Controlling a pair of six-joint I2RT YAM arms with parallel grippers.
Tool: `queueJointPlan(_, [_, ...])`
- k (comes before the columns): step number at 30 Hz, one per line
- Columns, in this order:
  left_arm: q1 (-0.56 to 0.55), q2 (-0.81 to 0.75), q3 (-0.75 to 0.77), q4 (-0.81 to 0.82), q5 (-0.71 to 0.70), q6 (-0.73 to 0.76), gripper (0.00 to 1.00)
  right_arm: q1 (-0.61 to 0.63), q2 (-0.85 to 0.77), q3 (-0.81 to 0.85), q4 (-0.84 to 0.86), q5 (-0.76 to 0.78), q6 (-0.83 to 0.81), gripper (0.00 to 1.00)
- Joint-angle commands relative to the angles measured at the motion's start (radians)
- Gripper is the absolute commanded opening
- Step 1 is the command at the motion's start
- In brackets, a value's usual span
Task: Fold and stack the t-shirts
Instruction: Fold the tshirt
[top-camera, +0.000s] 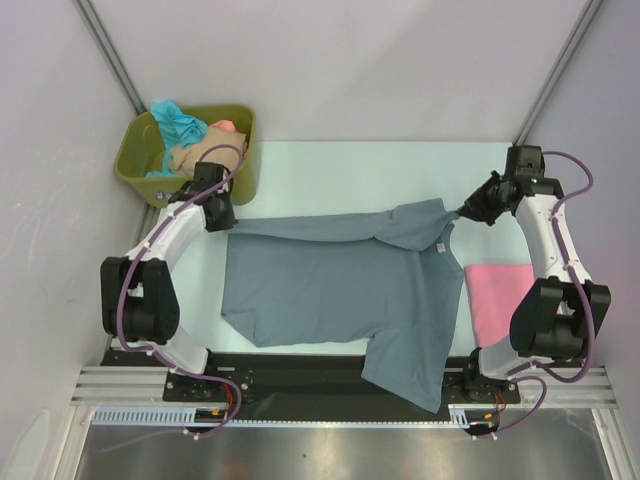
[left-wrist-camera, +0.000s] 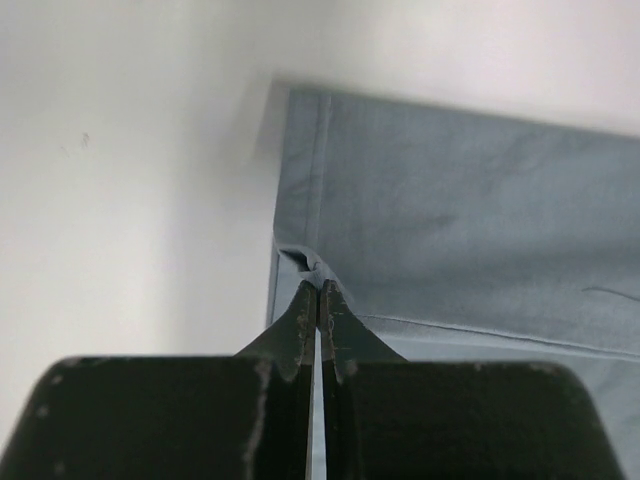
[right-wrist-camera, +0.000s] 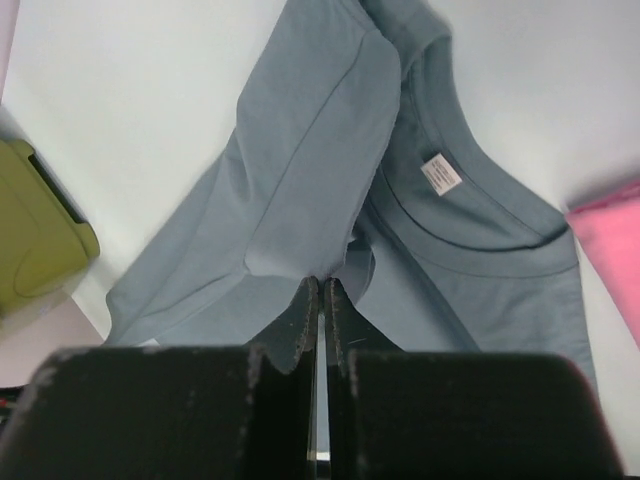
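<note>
Mostly flat, the slate grey-blue t-shirt (top-camera: 340, 290) lay spread on the pale tabletop (top-camera: 340, 170) between the two arms, its near sleeve hanging over the tabletop's front edge. The left claw (left-wrist-camera: 318, 300) was pressed together on a hem corner of that shirt, a small pucker of cloth pinched right at its tips, and the stitched hem ran away ahead of it and off to its right. The right claw (right-wrist-camera: 320, 295) was likewise clamped on the same shirt, its tips closed on a fold of sleeve cloth that was drawn up into a peak. Just beyond those tips the ribbed collar curved round, and a white neck label (right-wrist-camera: 440, 173) sat on the inside of it, ahead and slightly to the right of the claw.

A pink t-shirt (top-camera: 500, 295) lay folded flat to the right of the right claw, behind it towards the arm's base, its edge just beside the grey-blue shirt. Whether the two touched could not be told.

An olive-green plastic tub (top-camera: 135, 170) stood on the far left corner of the tabletop, just beyond and to the left of the left claw. In it were bunched a teal t-shirt (top-camera: 178, 120), a beige t-shirt (top-camera: 195, 152) and a salmon t-shirt (top-camera: 225, 127), loosely heaped together.
</note>
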Motion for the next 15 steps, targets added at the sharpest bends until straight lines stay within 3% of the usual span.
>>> queueJointPlan(1, [0.009, -0.031, -0.032, -0.015, 0.030, -0.025, 0.00, -0.007, -0.077, -0.023, 0.002, -0.016, 0.015, 0.00])
queueJointPlan(15, [0.009, -0.004, -0.083, -0.021, -0.006, -0.017, 0.01, -0.020, -0.158, -0.173, -0.033, -0.005, 0.021, 0.01])
